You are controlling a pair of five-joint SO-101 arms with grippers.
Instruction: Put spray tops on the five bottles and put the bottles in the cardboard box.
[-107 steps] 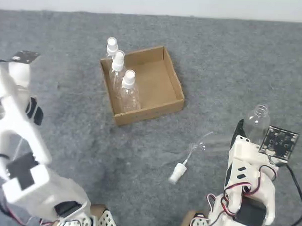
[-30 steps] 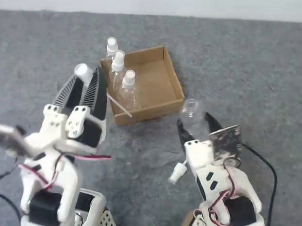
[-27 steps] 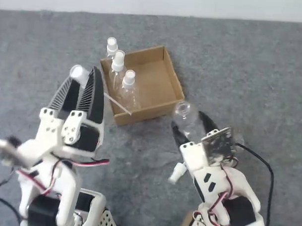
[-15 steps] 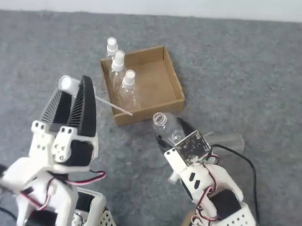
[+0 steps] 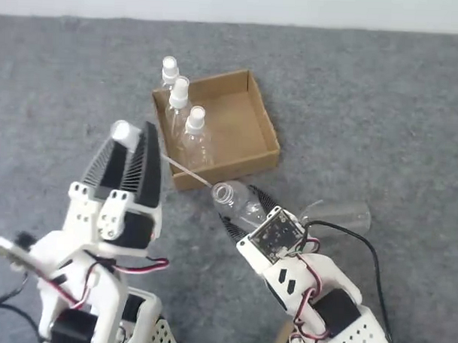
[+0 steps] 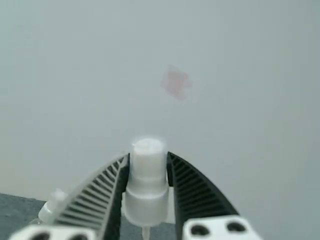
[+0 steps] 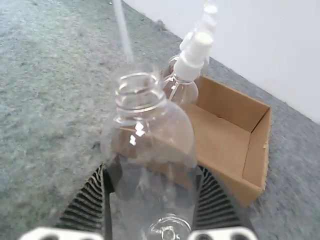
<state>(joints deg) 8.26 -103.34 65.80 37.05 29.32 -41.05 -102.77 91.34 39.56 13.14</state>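
And here we go, the two arms have come together in front of the cardboard box [image 5: 229, 171]. A few seconds back the left arm was parked at the left edge and the right arm held its bottle far out on the right. Now the left gripper [image 5: 132, 138] is up in the middle-left, clamped on a spray top [image 6: 147, 180], with the dip tube [image 5: 185, 170] trailing off to the right.

The right gripper [image 5: 243, 208] has swung left and holds the open bottle [image 7: 150, 135] by its body, just near of the box's near wall. The bottle mouth [image 7: 137, 80] is tipped towards the left arm. In the last half second the spray top slid right and the mouth slid left, so we see the gap closing fast.

The tube tip sits right at the mouth. From the right wrist view it may be just behind the rim rather than inside; we can't tell which.

For the task, we'd say this is bottle four getting threaded. The three capped bottles [image 5: 194, 136] stand along the box's left side, though the farthest may be outside the wall. A fifth bottle [image 5: 340, 215] lies on the grey carpet [image 5: 367, 93] to the right, uncapped as far as we can see.
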